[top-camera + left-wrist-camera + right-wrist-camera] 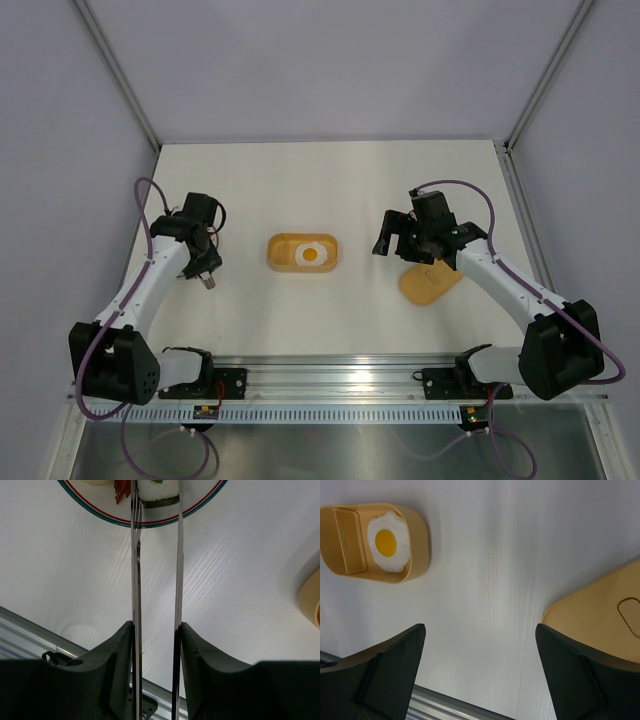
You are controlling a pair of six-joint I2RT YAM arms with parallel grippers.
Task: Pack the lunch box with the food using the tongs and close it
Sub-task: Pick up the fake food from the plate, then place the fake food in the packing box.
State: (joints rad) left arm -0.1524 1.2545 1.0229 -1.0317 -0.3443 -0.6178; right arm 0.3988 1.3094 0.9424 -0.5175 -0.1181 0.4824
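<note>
My left gripper [156,627] is shut on the tongs [136,580]. Their two thin silver arms run forward to a white plate [200,507] at the top of the left wrist view. The tips straddle a white roll of food with a dark band [159,492], and a red piece [121,489] lies just left of it. The yellow-orange lunch box [285,255] sits open mid-table with an egg-like piece [310,255] inside, which the right wrist view also shows [387,540]. Its lid [430,282] lies flat at the right. My right gripper [395,245] hovers open between box and lid, holding nothing.
The metal rail [330,380] carrying both arm bases runs along the near table edge. An edge of the lunch box [310,597] shows at the right of the left wrist view. Grey walls enclose the table on three sides.
</note>
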